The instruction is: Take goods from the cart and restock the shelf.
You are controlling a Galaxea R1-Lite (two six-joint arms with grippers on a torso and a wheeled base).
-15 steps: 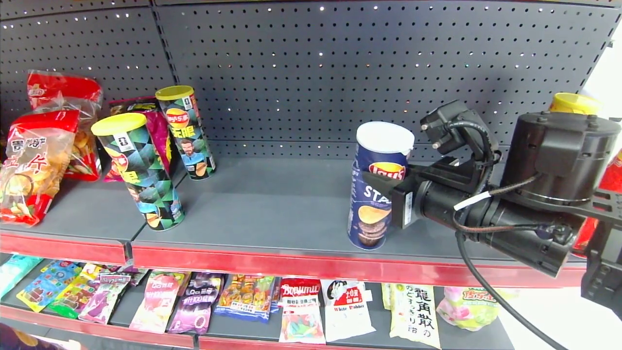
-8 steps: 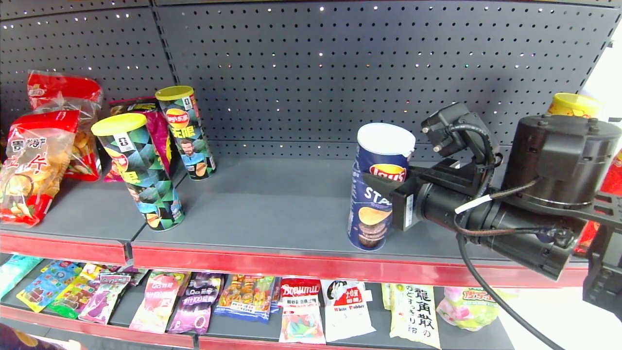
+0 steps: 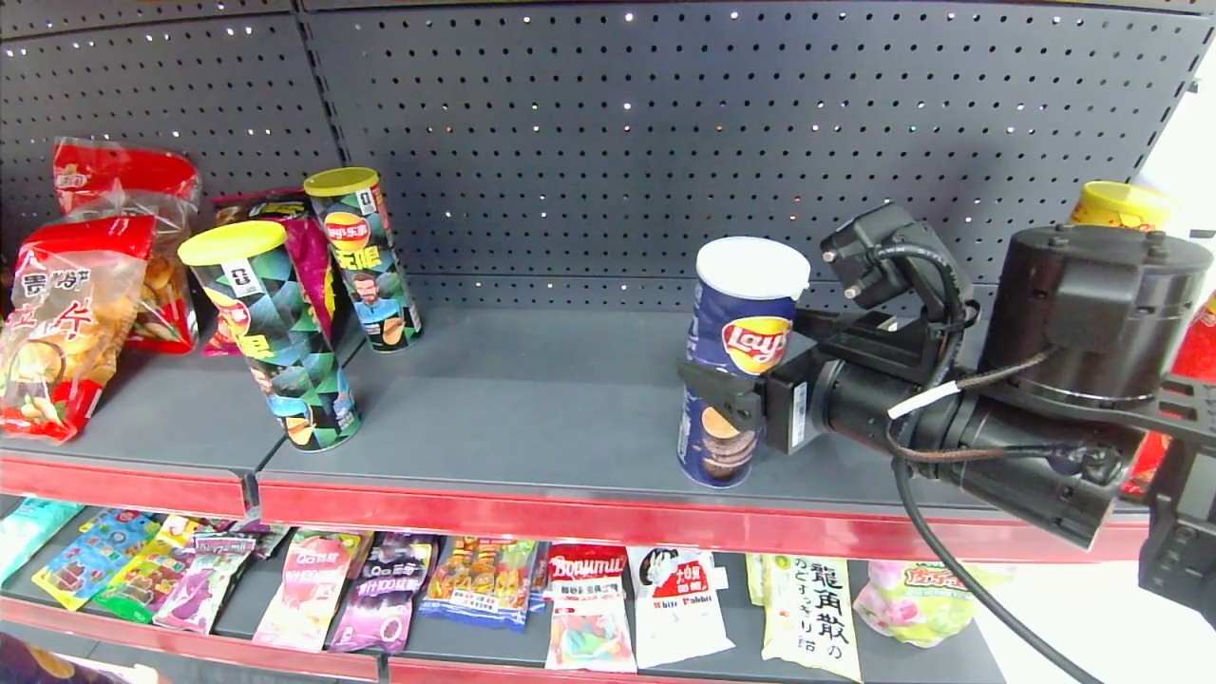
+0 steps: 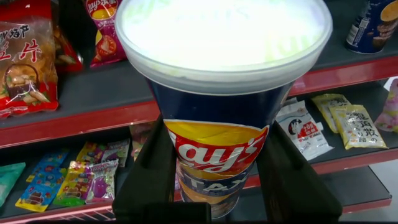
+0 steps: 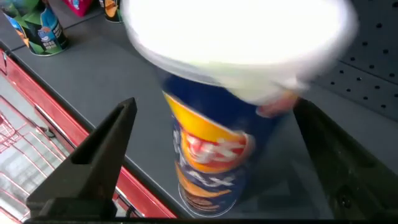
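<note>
A blue chip can with a white lid (image 3: 746, 313) stands upright near the front edge of the grey shelf (image 3: 532, 399). My right gripper (image 3: 727, 380) comes in from the right and is open, one finger on each side of the can. In the right wrist view the fingers (image 5: 106, 155) stand clear of the can (image 5: 217, 143) with gaps on both sides. My left gripper (image 4: 217, 155) is shut on a second blue chip can (image 4: 217, 74), held upright in front of the shelves.
Two green-patterned cans with yellow lids (image 3: 271, 332) (image 3: 366, 261) and red snack bags (image 3: 66, 313) stand at the shelf's left. A yellow-lidded can (image 3: 1121, 201) is at the far right. Packets (image 3: 589, 608) fill the lower shelf. A pegboard (image 3: 665, 142) backs the shelf.
My right gripper's fingers have spread off the blue can, the near finger dropping lower. The can now shows its logo in full and has shifted slightly on the shelf.
</note>
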